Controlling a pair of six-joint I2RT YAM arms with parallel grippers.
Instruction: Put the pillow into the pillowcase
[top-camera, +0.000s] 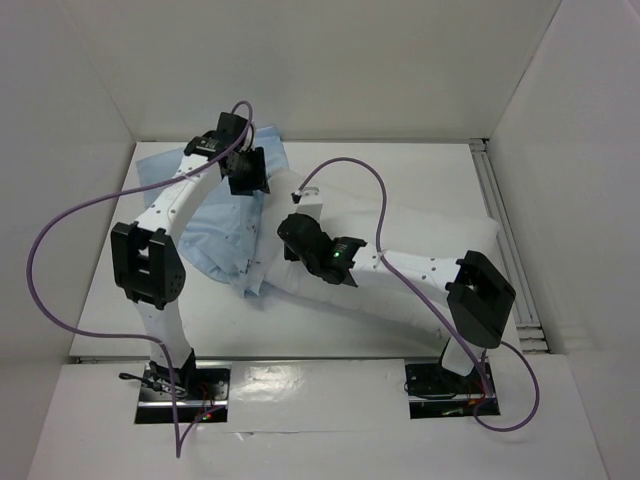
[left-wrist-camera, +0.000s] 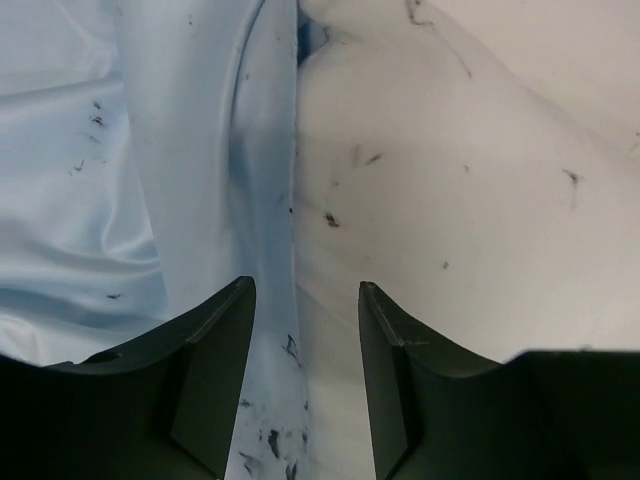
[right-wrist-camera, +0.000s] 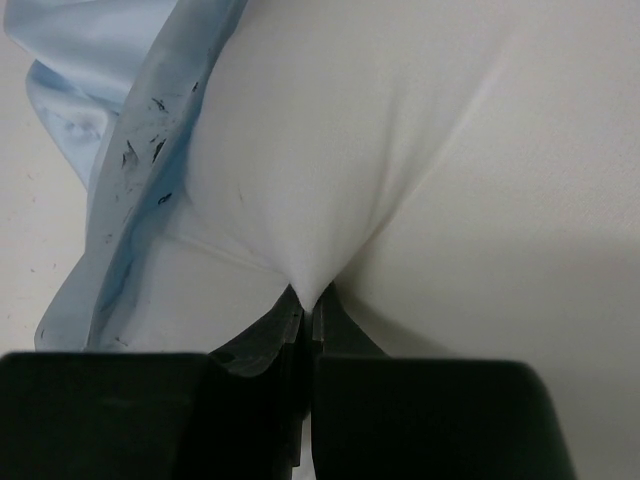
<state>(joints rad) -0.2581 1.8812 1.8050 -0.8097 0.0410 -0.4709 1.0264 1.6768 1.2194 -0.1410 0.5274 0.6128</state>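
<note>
Overhead, the pillow (top-camera: 420, 255) lies across the middle and right of the table (top-camera: 400, 165), long side running left to right. The pillowcase (top-camera: 215, 235) is spread limp on the left part of the table. Its open edge laps over the pillow's left end, and the rest of the pillow is bare.

Right gripper (right-wrist-camera: 310, 300): jaws pressed together, pinching a small fold of the white pillow fabric. Creases fan out from the pinch point up into the cushion. The pale blue cloth hangs to the left of the jaws, near them but not in the pinch, with dark specks along its hem. From above, this gripper sits at the pillow's upper left part, just beside the blue edge.

Left gripper (left-wrist-camera: 305, 340): fingers (left-wrist-camera: 215, 370) spread, nothing clamped. It hangs over the far side of the pillowcase, close to the back wall. In its wrist view the hem of the blue cloth runs straight up through the gap between the two fingers. There is blue fabric to the left of that line and white pillow to the right. Whether either finger touches the cloth cannot be told.

A purple cable (top-camera: 60, 235) loops off each arm. The right arm's forearm lies low across the pillow's near side.
</note>
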